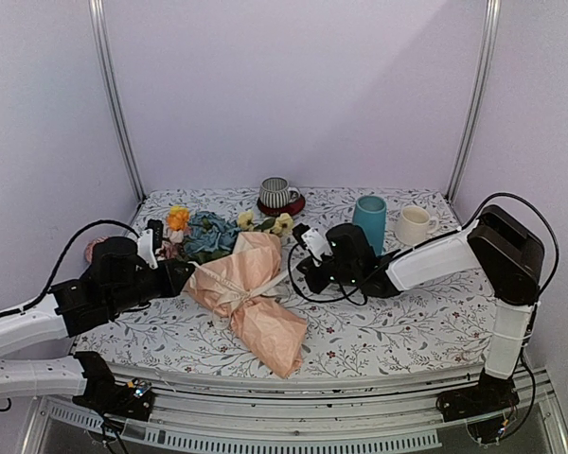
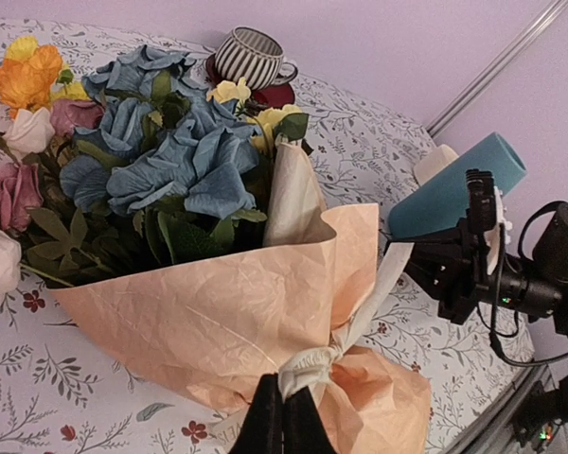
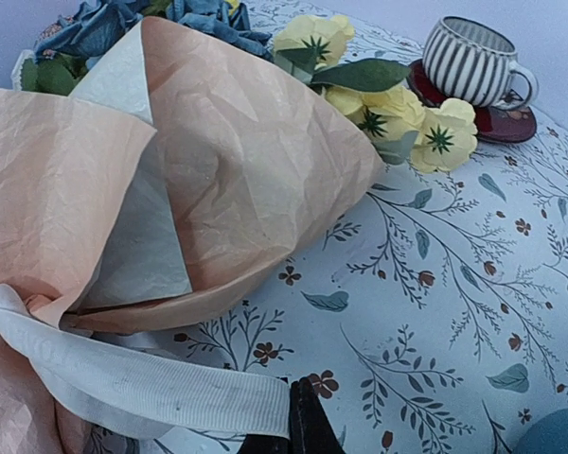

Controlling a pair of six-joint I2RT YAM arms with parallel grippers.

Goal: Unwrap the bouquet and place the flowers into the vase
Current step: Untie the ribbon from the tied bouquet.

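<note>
Crinkled peach-paper bouquet [image 1: 251, 293] lying flat mid-table on floral cloth [image 1: 417, 322], ribbed cream ribbon [image 3: 123, 374] clamped in closed right gripper [image 3: 298, 421], left gripper [image 2: 282, 421] pinched together at the knot, smooth teal cylindrical vase [image 1: 369, 222] upright behind, open cloth near right edge.

Quick headcount: one bouquet [image 1: 251, 293] in peach paper, one cream ribbon [image 1: 235, 299] round it, one teal vase [image 1: 369, 222], one cream mug [image 1: 414, 225], one striped cup [image 1: 277, 192] on one dark red saucer [image 1: 293, 206]. Two robot arms: left arm [image 1: 38, 322], right arm [image 1: 445, 257]. The blooms [image 2: 170, 161] are too bunched up to count properly.
</note>
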